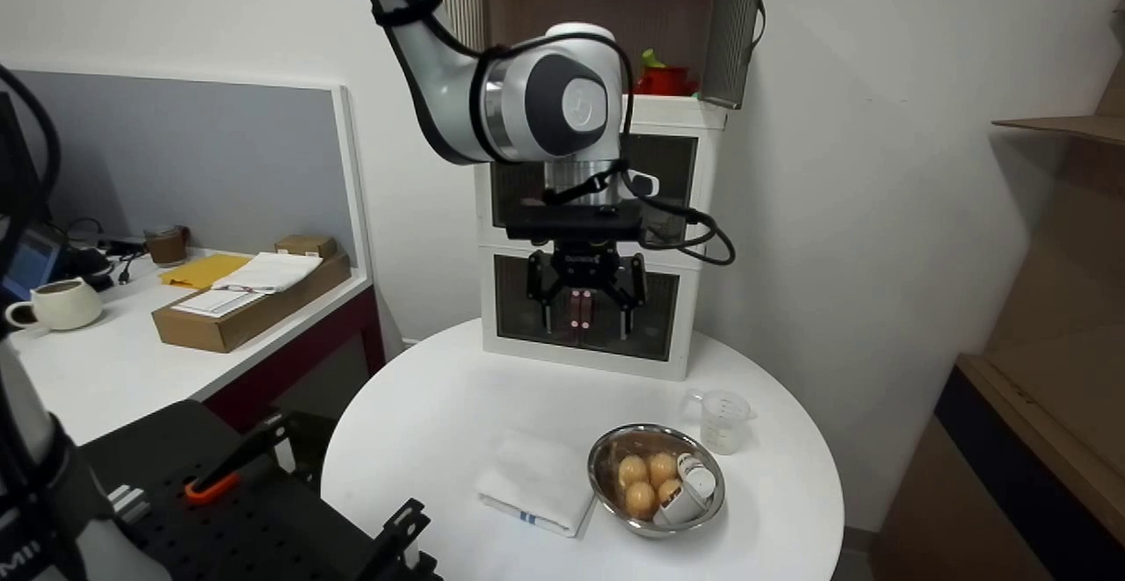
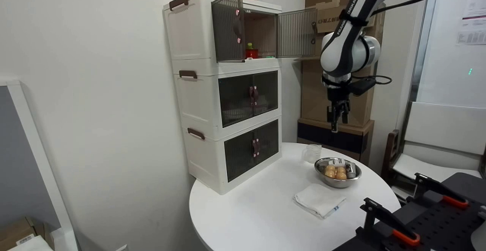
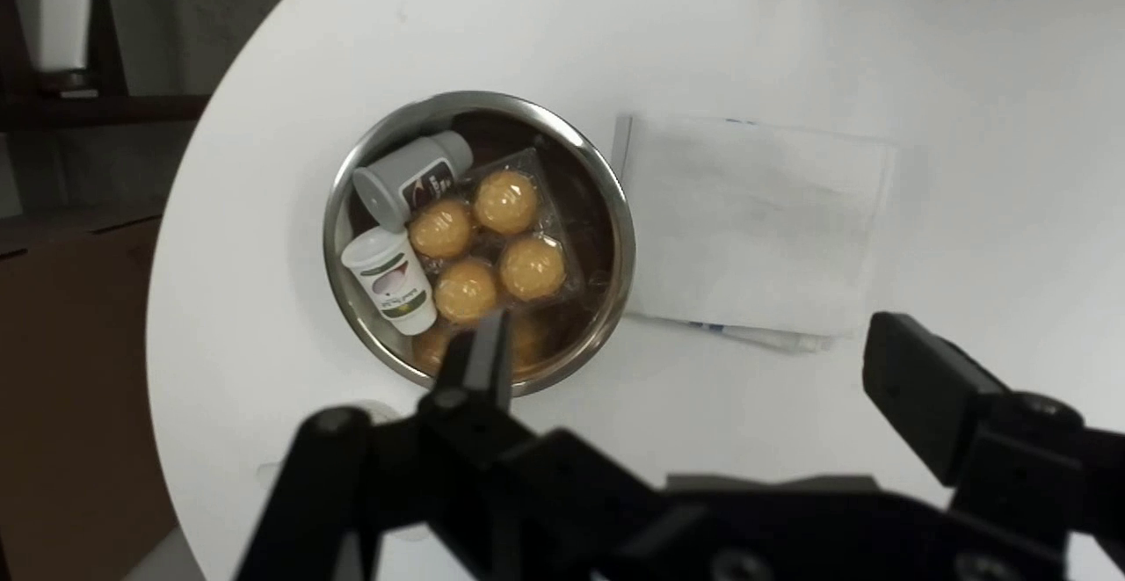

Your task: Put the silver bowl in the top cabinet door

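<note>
The silver bowl [image 1: 631, 442] stands upright on the white round table and shows in the other views too [image 2: 336, 183] [image 3: 587, 212]. It holds several yellow-orange balls in a see-through pack and two small white and grey containers. The white cabinet has three tiers. The top cabinet doors [image 1: 735, 29] [image 2: 228, 27] are dark, ribbed and swung open. My gripper [image 1: 586, 324] [image 2: 339, 124] [image 3: 687, 335] is open with nothing between its fingers. It points down, well above the table. In the wrist view one finger covers part of the bowl's near rim, and the bowl lies mostly left of the fingers.
A red pot [image 1: 665, 81] [image 2: 251, 53] with something green is inside the top tier. The middle and lower dark fronts [image 2: 241, 148] are shut. A folded white towel [image 1: 534, 484] [image 3: 756, 221] and a see-through measuring cup [image 1: 724, 423] [image 2: 313, 153] flank the bowl.
</note>
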`<state>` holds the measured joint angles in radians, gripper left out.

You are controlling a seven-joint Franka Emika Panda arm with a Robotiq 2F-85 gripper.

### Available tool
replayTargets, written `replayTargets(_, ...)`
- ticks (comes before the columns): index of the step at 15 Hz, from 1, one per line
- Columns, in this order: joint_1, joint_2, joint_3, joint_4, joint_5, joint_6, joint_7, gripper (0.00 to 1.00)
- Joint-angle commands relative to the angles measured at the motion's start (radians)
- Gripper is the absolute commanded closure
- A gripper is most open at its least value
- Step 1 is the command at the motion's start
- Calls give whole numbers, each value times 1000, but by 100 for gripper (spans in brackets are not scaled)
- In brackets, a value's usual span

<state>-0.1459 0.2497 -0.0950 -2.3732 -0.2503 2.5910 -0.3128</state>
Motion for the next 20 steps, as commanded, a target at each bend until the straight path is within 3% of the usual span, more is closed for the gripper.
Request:
replayTargets(1,-5,122,12,41,18,104,-18,0)
replayTargets(10,-23,390,-8,153,-19,291,-12,0)
replayTargets(20,-22,618,-22,317,-50,310,-35,0)
